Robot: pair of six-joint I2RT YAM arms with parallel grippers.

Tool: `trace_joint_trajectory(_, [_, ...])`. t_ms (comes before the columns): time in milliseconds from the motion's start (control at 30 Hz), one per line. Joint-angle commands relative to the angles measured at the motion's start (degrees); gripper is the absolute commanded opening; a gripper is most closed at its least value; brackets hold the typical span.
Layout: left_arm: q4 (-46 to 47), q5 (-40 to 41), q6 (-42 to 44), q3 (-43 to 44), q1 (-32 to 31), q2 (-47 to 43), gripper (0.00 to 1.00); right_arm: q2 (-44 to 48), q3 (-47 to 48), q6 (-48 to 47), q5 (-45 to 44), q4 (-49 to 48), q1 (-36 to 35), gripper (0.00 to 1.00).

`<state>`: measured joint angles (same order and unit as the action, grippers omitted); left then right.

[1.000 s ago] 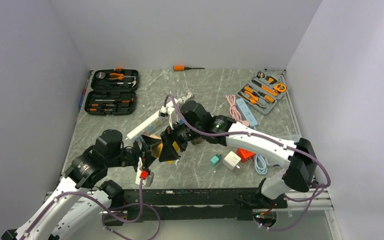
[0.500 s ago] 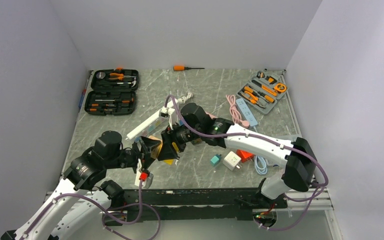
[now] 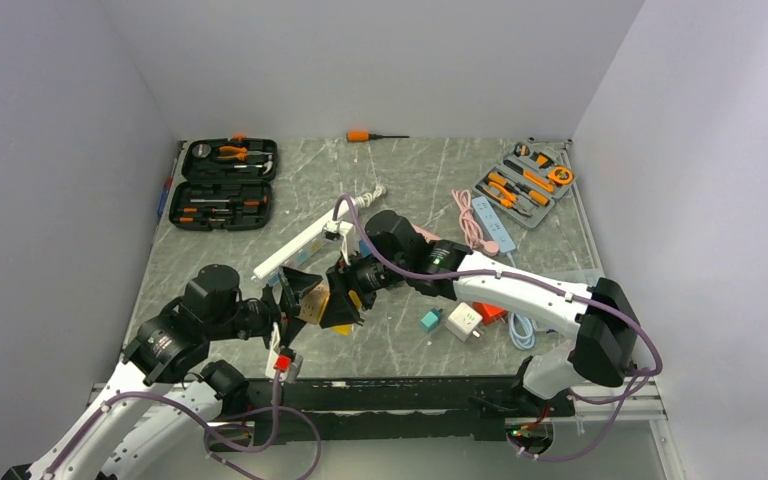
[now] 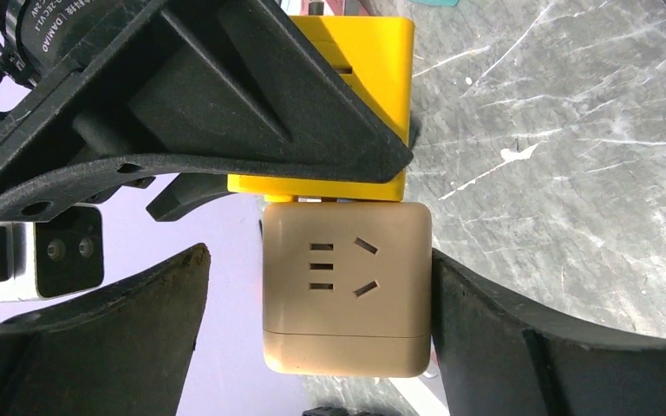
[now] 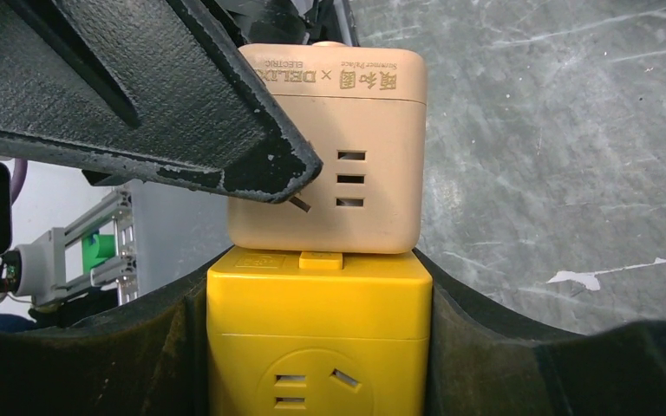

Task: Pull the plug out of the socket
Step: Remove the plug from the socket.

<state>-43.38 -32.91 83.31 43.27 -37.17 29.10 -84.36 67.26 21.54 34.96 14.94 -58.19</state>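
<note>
Left jaw is opening around the tan socket [image 4: 347,286], right stays clamped on the yellow plug [image 5: 316,334], still joined, slightly nearer.

Beige cube plug [image 4: 347,286]: rounded edges, slotted outlets on its faces, brand lettering on one side. It is still seated end to end against the yellow cube socket [image 5: 316,338], faces touching, near-left of centre over the worktop [image 4: 572,130].

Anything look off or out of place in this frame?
The yellow cube and beige cube are joined and look undamaged. In the left wrist view, one finger of the left gripper appears to stand off the beige cube, with a visible gap. An orange screwdriver lies alone at the far edge.
</note>
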Motion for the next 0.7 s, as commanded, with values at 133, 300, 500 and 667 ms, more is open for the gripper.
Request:
trace_joint_trajectory(133, [-0.65, -0.9, 2.68, -1.46, -0.14, -1.27, 0.94, 3.44, 0.69, -0.15, 4.07, -3.99, -0.26, 0.0])
trace_joint_trajectory(300, [-0.99, 0.57, 3.97, -3.99, -1.28, -2.84, 0.97, 4.08, -0.15, 0.48, 5.69, -6.14, -0.24, 0.0])
trace_joint_trajectory(500, [3.77, 1.67, 0.69, -4.62, -2.51, -2.79, 0.83, 2.94, 0.33, 0.85, 6.79, -7.23, -0.25, 0.0])
trace_joint_trajectory(667, [4.06, 1.9, -0.12, -3.44, -3.06, -1.62, 0.61, 1.6, 1.24, 0.67, 7.06, -7.56, -0.24, 0.0])
